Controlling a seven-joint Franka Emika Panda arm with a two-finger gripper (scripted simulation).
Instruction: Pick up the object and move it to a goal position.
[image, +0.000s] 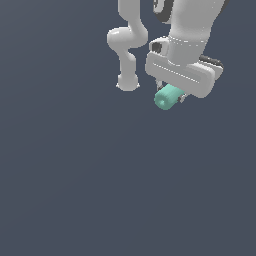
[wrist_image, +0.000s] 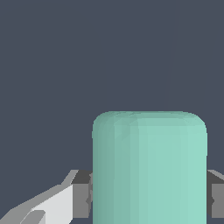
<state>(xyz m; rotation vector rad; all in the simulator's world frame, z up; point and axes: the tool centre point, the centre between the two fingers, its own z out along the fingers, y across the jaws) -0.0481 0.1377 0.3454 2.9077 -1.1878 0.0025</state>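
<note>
The object is a small teal-green cylinder (image: 167, 97) with smooth sides. It lies on its side between the fingers of my white gripper (image: 171, 94), held up in the air in the upper right of the exterior view. The gripper is shut on it; most of the fingers are hidden behind the hand and the cylinder. In the wrist view the cylinder (wrist_image: 149, 168) fills the space between the two grey finger pads (wrist_image: 81, 194), which press on both of its sides.
The white arm's links and base (image: 127, 45) stand behind the gripper in the exterior view. The ground is a plain dark blue-grey surface (image: 100, 190). No goal marker shows.
</note>
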